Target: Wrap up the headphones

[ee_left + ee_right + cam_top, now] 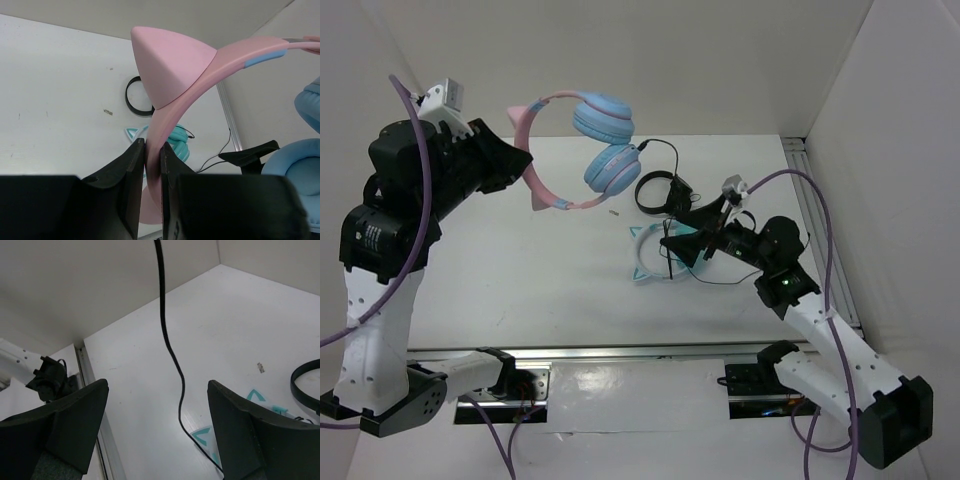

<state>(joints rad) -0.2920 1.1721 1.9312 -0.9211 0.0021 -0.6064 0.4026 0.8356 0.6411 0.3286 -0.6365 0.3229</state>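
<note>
Headphones (610, 165), from above: raised clear of the table (520, 280), toward the far left. The pink headband arcs from my left pincer to the two blue ear cups.
Left pincer (523, 165), from above: clenched on the pink headband, beside one cat ear.
Cable (672, 165), from above: a thin black line that leaves the lower ear cup and drops toward the table by my right pincer.
Right pincer (678, 235), from above: well above the table, right of centre, over the white-and-teal headphones (642, 262). The black headphones (655, 190) lie just beyond it.
Left pincer (152, 155), own wrist view: both fingers pressed flat against the pink band, which stands between them.
Headphones (175, 100), left wrist view: the cat ear (167, 60) rises just past my fingertips, and the blue ear cups (305, 165) hang at the right edge.
Table below, left wrist view: the black headphones (132, 97) and the white-and-teal headphones (175, 145) lie near each other.
Right pincer (157, 387), own wrist view: jaws spread wide, gripping nothing.
Cable (170, 350), right wrist view: it hangs from the top of the view down through the gap between my fingers, touching neither.
Table (225, 315), right wrist view: teal cat-ear parts (260, 397) and a black band (305, 385) lie at the lower right.
</note>
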